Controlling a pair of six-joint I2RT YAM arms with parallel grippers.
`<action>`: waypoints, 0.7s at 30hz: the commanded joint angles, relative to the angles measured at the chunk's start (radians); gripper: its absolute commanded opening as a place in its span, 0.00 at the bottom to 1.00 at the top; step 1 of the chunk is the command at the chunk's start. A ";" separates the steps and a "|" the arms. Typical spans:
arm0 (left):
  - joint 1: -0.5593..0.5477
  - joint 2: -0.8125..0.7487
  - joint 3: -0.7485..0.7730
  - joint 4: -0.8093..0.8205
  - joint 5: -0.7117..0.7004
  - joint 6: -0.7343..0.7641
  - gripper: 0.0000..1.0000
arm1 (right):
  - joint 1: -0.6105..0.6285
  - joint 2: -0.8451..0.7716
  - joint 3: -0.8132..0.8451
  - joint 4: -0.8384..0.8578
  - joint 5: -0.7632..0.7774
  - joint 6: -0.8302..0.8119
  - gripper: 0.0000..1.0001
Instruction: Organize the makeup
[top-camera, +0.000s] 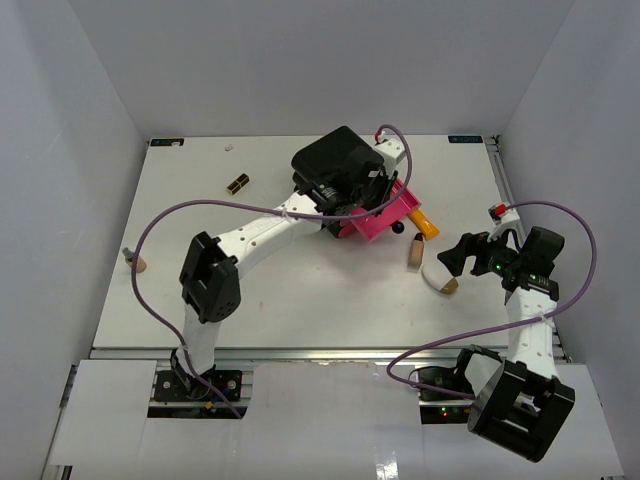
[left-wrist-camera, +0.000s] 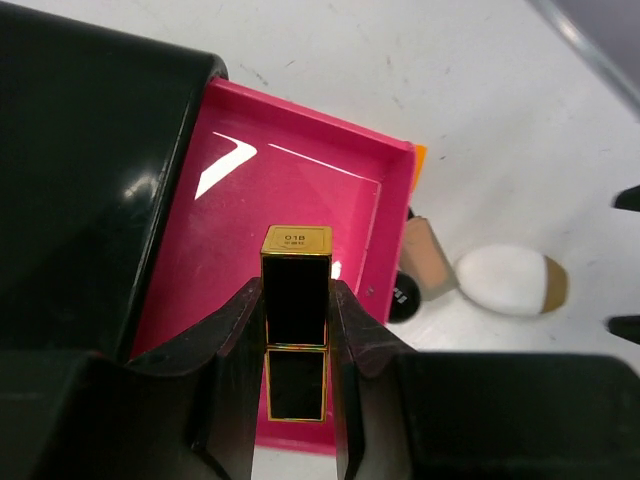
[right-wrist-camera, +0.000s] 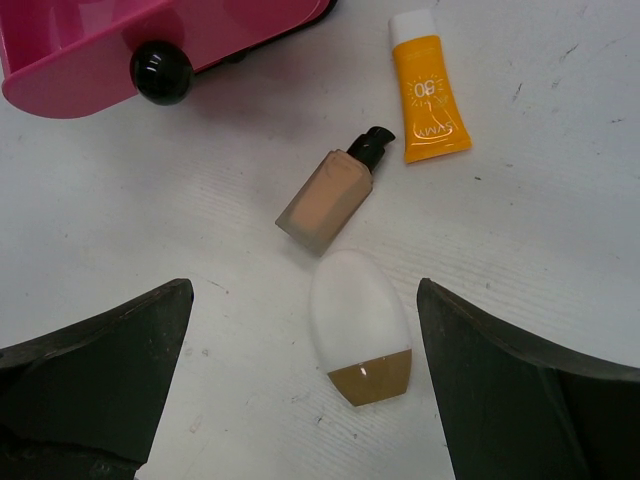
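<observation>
Pink drawer (left-wrist-camera: 290, 190): open.
Left end effector (left-wrist-camera: 297, 300): holds black lipstick (left-wrist-camera: 297, 245) over it.
Right end effector (right-wrist-camera: 305, 300): wide, by white oval tube (right-wrist-camera: 358, 320).
Tan bottle (right-wrist-camera: 325, 200): maybe touching tube.

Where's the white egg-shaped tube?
In the top view, the white tube lies on the right, by the open right gripper, next to the tan bottle.

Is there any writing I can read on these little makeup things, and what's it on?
"018": gold end of the black lipstick in the left claw; line under it too small.
"80", roughly: orange tube; other print blurred.
On the dark bottle cap: no writing to see.
</observation>
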 joint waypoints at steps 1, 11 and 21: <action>-0.011 0.061 0.111 -0.037 -0.061 0.055 0.13 | -0.009 0.003 -0.006 0.019 -0.015 -0.006 1.00; -0.026 0.160 0.209 -0.056 -0.100 0.078 0.46 | -0.016 0.003 -0.004 0.019 -0.017 -0.006 1.00; -0.043 0.142 0.270 -0.082 -0.112 0.066 0.65 | -0.031 0.003 -0.007 0.017 -0.028 -0.010 1.00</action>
